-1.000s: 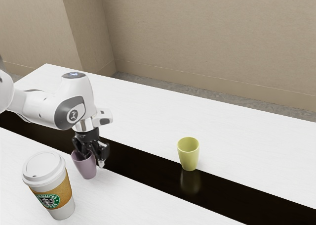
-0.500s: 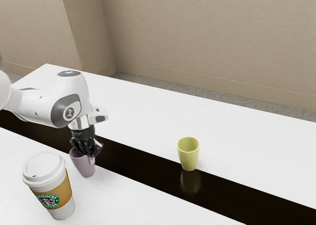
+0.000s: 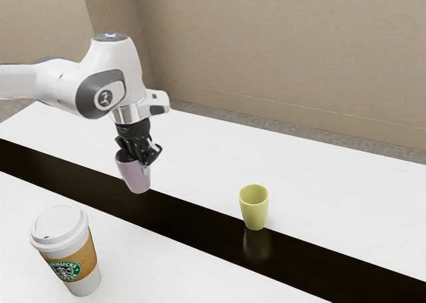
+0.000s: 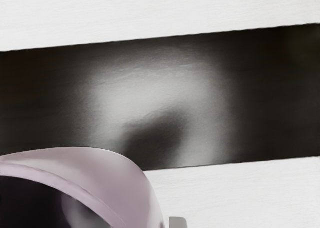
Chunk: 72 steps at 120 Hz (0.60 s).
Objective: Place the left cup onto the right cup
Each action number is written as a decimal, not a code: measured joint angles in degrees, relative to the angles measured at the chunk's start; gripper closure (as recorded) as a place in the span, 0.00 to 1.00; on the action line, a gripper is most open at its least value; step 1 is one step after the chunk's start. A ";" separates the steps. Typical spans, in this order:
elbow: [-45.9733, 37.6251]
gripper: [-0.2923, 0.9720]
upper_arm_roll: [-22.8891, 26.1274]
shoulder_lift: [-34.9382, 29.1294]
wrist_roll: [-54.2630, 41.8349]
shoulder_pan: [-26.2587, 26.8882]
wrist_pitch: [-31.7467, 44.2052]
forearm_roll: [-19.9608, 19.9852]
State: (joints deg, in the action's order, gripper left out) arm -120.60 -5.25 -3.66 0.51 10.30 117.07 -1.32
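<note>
While it hangs clear of the tabletop, the small mauve plastic cup (image 3: 133, 178) is tilted, its base leaning toward the exterior view's right and its open mouth up under the hand. The black two-finger gripper (image 3: 141, 160) is clamped on the cup's rim, its fingers closed against the wall on the side nearer the exterior view's right. From the wrist view the cup's curved mauve rim (image 4: 95, 180) sits just under the hand, with the glossy black stripe (image 4: 175, 87) of the white table (image 3: 319, 176) below it. Well apart, toward the exterior view's right, the pale yellow-green cup (image 3: 253, 206) stands upright on that stripe. A lidded paper coffee cup with a brown sleeve (image 3: 65, 250) stands on the near white band. The white arm (image 3: 80, 90) reaches in from the exterior view's left.
</note>
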 joint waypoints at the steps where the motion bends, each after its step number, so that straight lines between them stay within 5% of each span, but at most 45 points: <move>1: 0.55 0.83 0.26 0.31 0.00 -0.03 -0.28 -0.01; 29: 16.00 0.83 6.22 9.46 0.10 0.57 -5.85 0.11; 72: 36.95 0.84 7.64 25.63 0.42 7.17 -9.46 0.48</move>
State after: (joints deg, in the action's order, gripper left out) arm -83.66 2.38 21.97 0.92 17.47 107.61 -0.83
